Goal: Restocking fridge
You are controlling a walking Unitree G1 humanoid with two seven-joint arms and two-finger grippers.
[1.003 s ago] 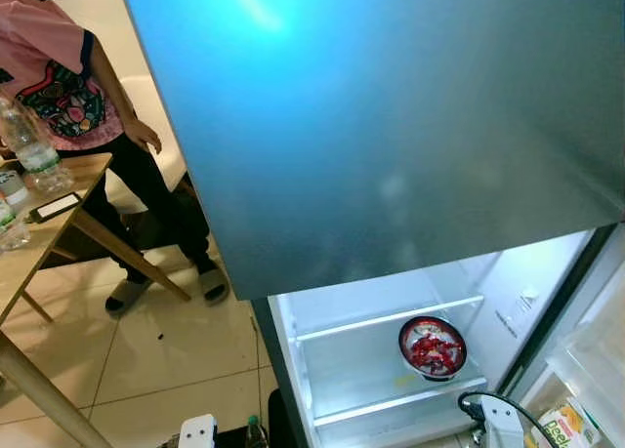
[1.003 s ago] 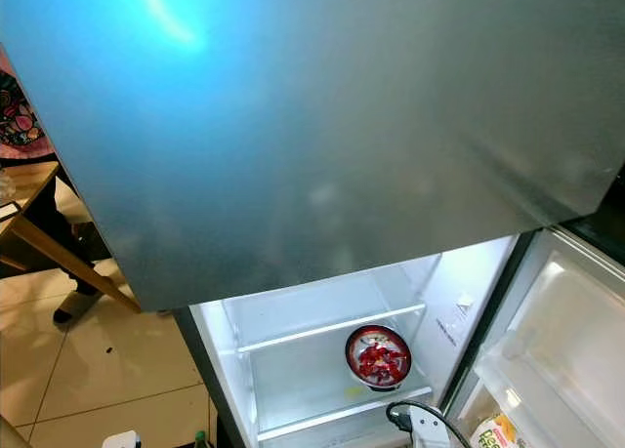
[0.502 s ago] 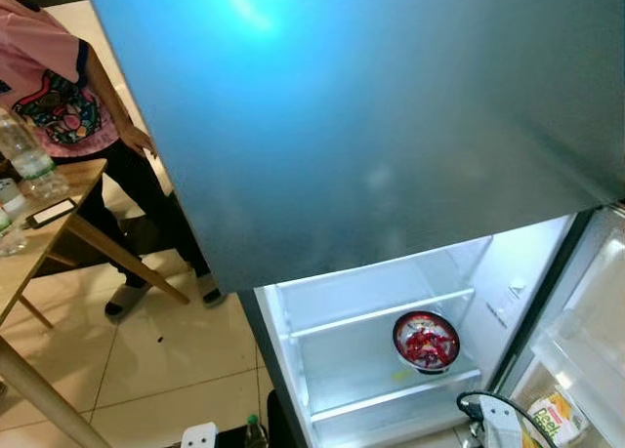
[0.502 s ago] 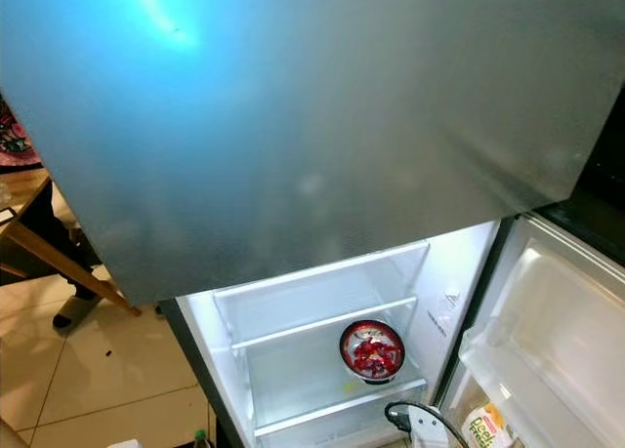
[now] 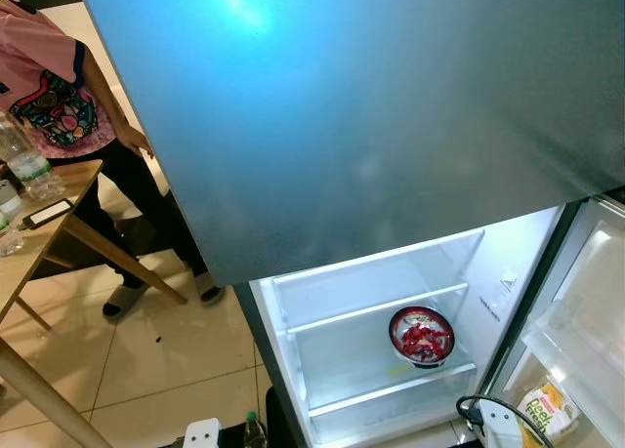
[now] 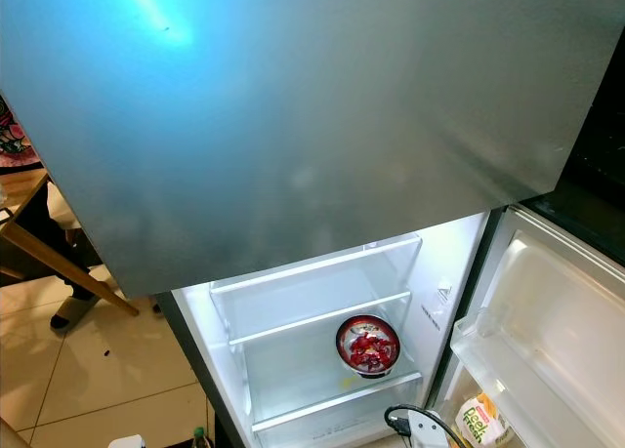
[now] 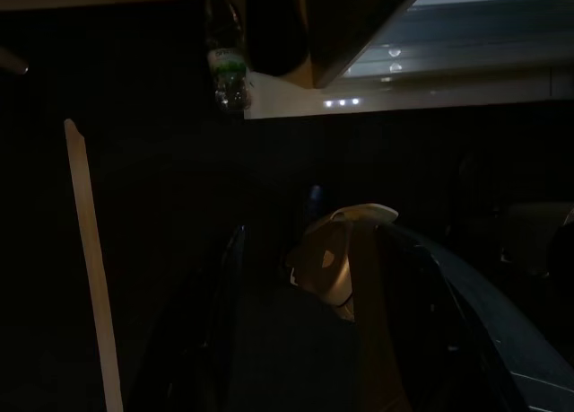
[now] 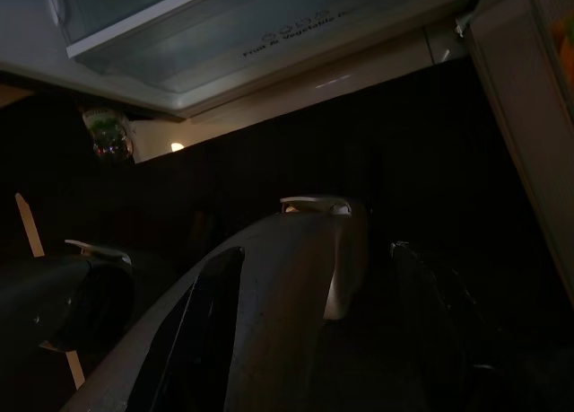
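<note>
Fridge [image 5: 371,341] lower compartment open, lit. Whole view slid a bit vs a second ago, so camera moved, not stuff. Red bowl [image 5: 422,335] sits same spot on shelf [image 5: 342,321], right side of fridge. Packet [image 5: 547,411] in door bin, right of fridge. Both end effectors hang low in dark, can't tell open or closed. Bottles on bench [image 5: 54,224], far left of fridge. Restocking barely started, I'd guess.

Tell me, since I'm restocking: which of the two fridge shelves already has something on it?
The lower shelf: a bowl of red food sits on its right side. The shelf above looks bare.
</note>
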